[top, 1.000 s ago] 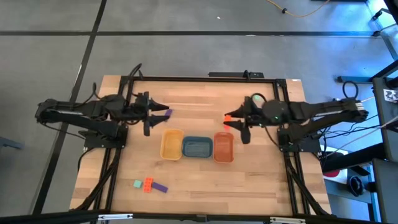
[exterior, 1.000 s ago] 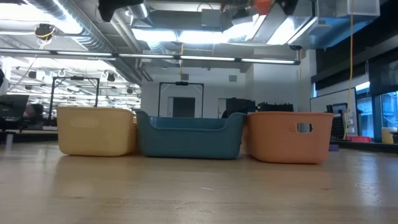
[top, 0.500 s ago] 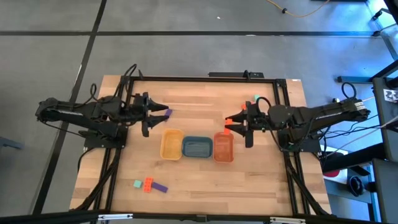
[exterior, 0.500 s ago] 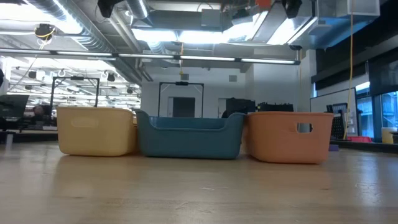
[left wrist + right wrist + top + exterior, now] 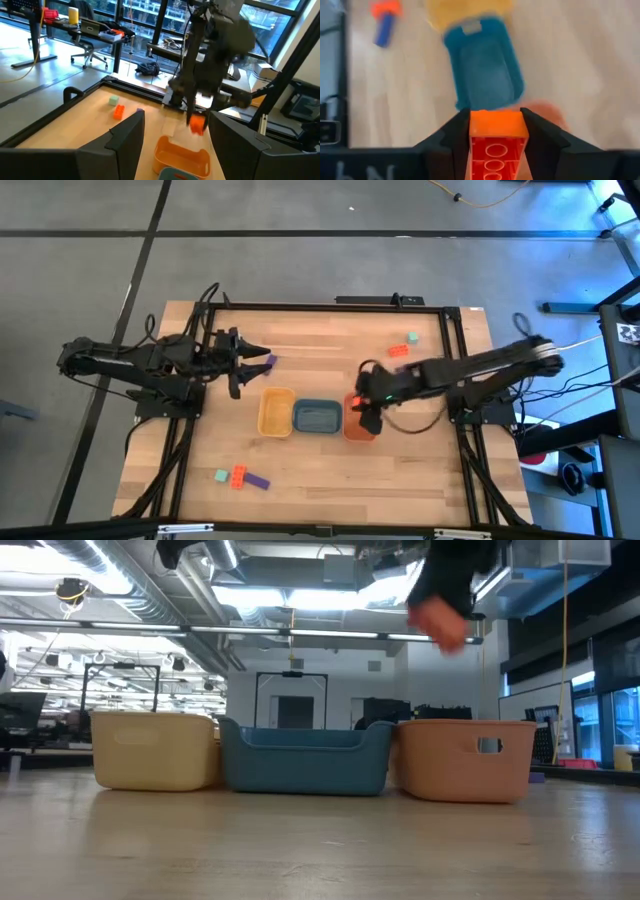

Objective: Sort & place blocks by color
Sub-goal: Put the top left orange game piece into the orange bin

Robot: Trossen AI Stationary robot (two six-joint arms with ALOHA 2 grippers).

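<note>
My right gripper [image 5: 362,408] is shut on an orange-red brick [image 5: 440,622] and hangs tipped downward over the orange tray [image 5: 360,431]. The yellow tray [image 5: 276,412] and the blue tray [image 5: 317,417] stand in a row to that tray's left. My left gripper [image 5: 248,364] waits level and high at the far left, open, with nothing between its fingers in its wrist view. In the high view a purple bar [image 5: 268,361] shows just past its fingertips. They do not touch it. My right gripper pinches the brick's two long sides [image 5: 476,145] between its two fingers. The fingers slant down from the table's right and lie along the brick. The brick's front end [image 5: 498,118] is about level with the fingertips. The brick is lifted clear above the orange tray.
A mint-green cube [image 5: 221,475], an orange-red brick [image 5: 238,476] and a purple bar [image 5: 258,481] lie together near the table's near left. Another green cube [image 5: 412,337] and orange-red brick [image 5: 397,350] lie at the far right. Black frame rails run along the table's edges.
My right gripper has carried the orange-red brick toward the near edge and a little left, sinking and tipping its fingers downward. It has gone from beside the far-right blocks to above the orange tray. In the low view the brick has dropped lower.
</note>
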